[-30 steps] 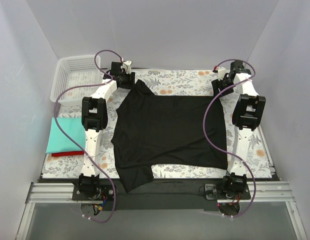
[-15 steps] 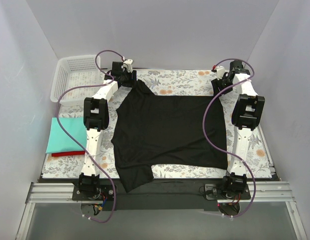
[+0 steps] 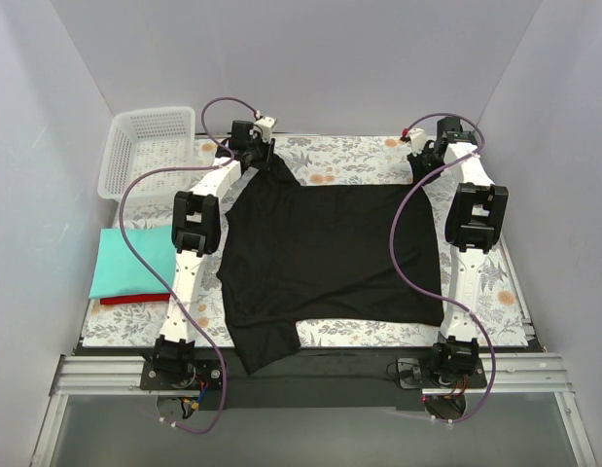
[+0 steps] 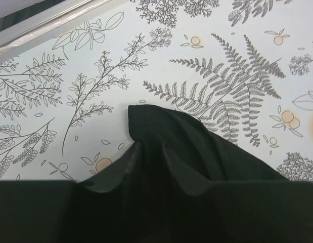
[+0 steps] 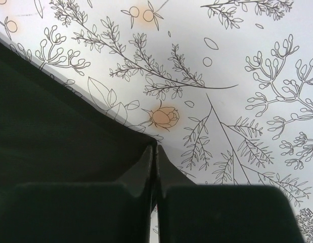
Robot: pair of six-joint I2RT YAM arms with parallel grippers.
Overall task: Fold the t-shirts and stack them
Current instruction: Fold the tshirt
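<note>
A black t-shirt lies spread flat on the floral table cover, with one sleeve hanging over the near edge. My left gripper is at the far left sleeve. In the left wrist view that black t-shirt rises in tented folds into the left gripper, which is closing on it; its fingers are lost against the dark cloth. My right gripper is at the far right corner. There the right gripper has its fingers pressed together on the edge of the black t-shirt.
A folded teal t-shirt lies on a red one at the left edge. A white basket stands at the far left corner. Purple cables loop over both arms. Bare floral cover runs along the far side.
The right gripper has closed on the shirt's far edge; the left is still closing. The left gripper has moved right, bunching the sleeve; the right gripper has shifted slightly left.
</note>
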